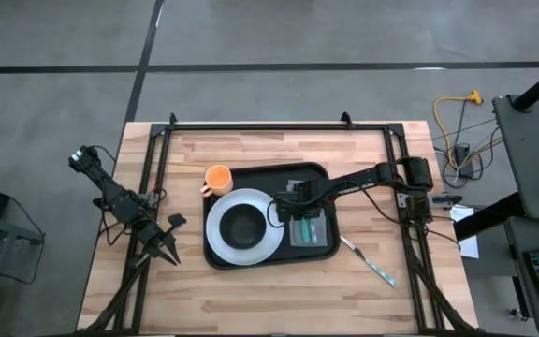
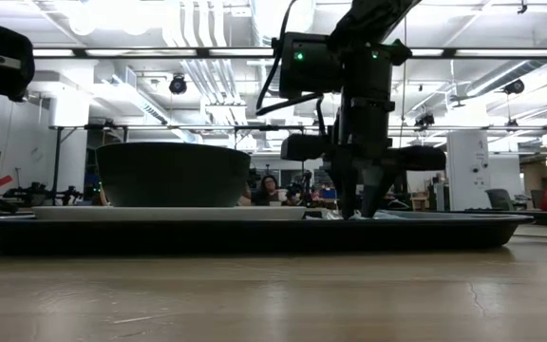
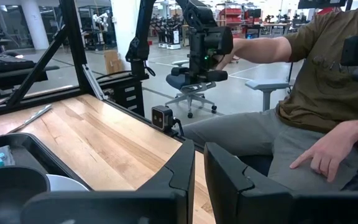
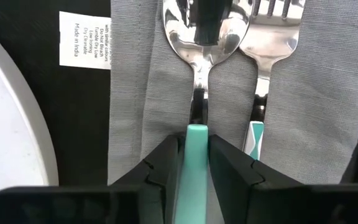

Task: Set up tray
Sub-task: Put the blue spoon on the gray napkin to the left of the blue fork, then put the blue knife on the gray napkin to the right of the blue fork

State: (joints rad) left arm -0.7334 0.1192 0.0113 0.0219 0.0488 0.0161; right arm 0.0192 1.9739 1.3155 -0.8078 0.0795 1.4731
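Tray (image 1: 268, 181) sits mid-surface; my left end effector (image 1: 169, 251) waits off its left side, fingers nearly together and empty. On it, left to right: white plate (image 1: 221, 245) with dark bowl (image 1: 243, 226), then grey napkin (image 4: 328, 93). My right end effector (image 4: 194, 163) grips the teal-handled spoon (image 4: 205, 37) there, beside the fork (image 4: 272, 25), their handles parallel.

Tray (image 1: 260, 178) sitting mid-frame on table (image 1: 251, 290). Plate (image 1: 221, 245) lying in tray's left half, bowl (image 1: 243, 225) on it. Napkin (image 1: 309, 234) lying right, carrying spoon (image 4: 205, 37) and fork (image 4: 272, 31). Cup (image 1: 217, 178) standing upper left of tray. Knife (image 1: 368, 262) lying lower right.
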